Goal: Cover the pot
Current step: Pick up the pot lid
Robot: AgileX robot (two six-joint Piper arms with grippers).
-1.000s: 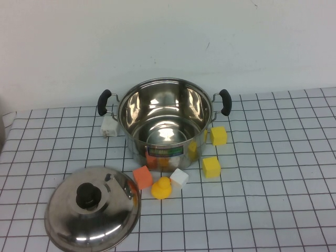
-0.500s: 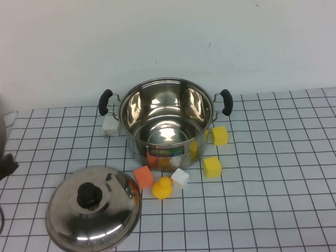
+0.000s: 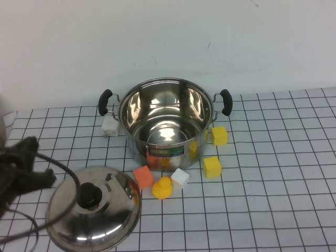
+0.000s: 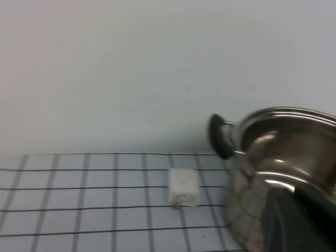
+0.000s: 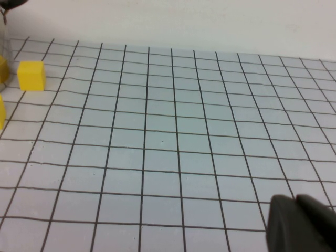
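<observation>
Approaching step: left tool (image 3: 31,160), grip closed, nears the domed lid (image 3: 93,210). Right tool (image 5: 302,223) sits parked, likewise closed. Next: grasp the knob (image 3: 89,195), carry to stockpot (image 3: 165,121).

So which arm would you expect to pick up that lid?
The left one, probably. Its hand is already beside the lid, at the table's near left. The right hand is over bare grid far from it, and the pot is uncovered.

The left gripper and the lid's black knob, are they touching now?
Apart. The high view shows the left gripper beside the lid, with bare steel between it and the knob.
</observation>
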